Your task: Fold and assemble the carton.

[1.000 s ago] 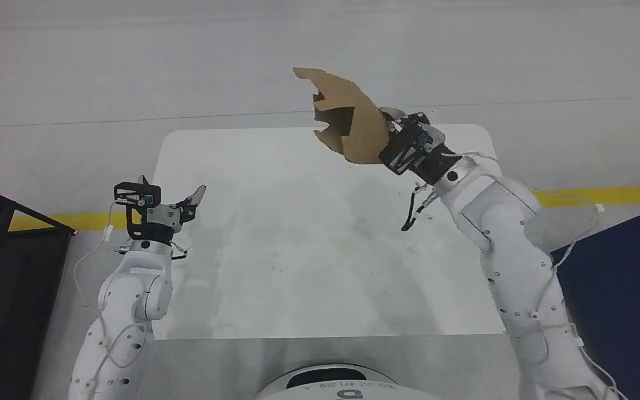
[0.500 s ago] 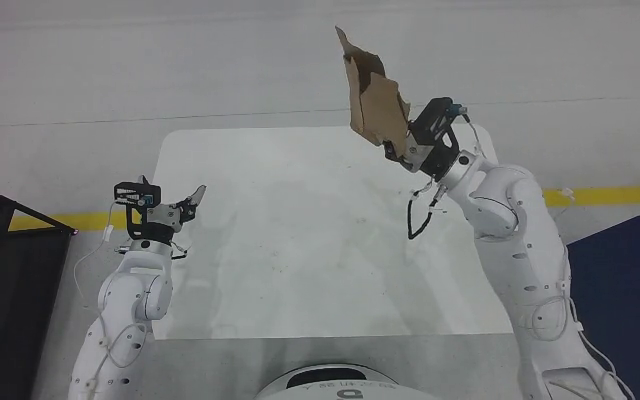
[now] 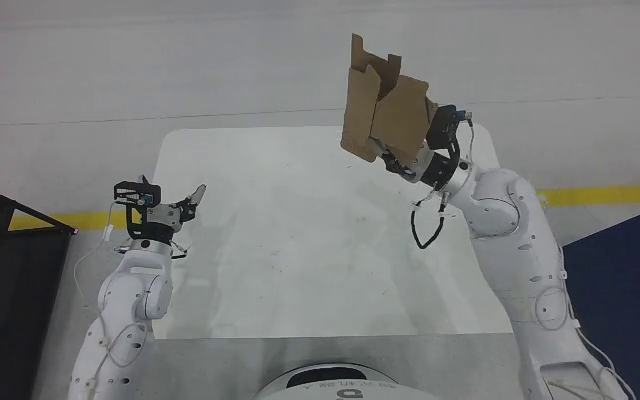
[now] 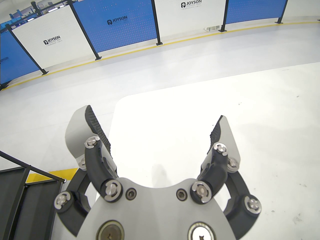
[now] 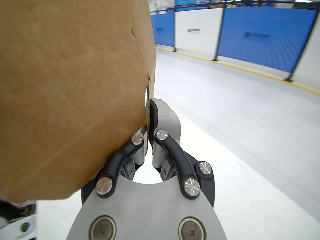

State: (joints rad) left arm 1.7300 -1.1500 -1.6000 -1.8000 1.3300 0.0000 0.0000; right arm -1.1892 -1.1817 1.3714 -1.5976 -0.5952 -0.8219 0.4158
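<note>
Top view: high above arms, facing down on bench [image 3: 300, 260]; far and wide, both arms in frame.
Left wrist view: just behind left gripper [image 4: 155, 116], facing along fingers [image 4: 96, 126], over bench corner to floor [image 4: 175, 61] and panels [image 4: 117, 26].
Right wrist view: just behind right gripper [image 5: 149, 116], facing out past bench edge; carton [image 5: 70, 76] close to lens, blocking much of view.
Shared: top and left wrist, bench's far left corner; top and right wrist, carton; both wrist views, floor and panels.

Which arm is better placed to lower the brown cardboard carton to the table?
Probably right: the right claw is shut on the brown cardboard carton. The left claw is open, far from it.
</note>
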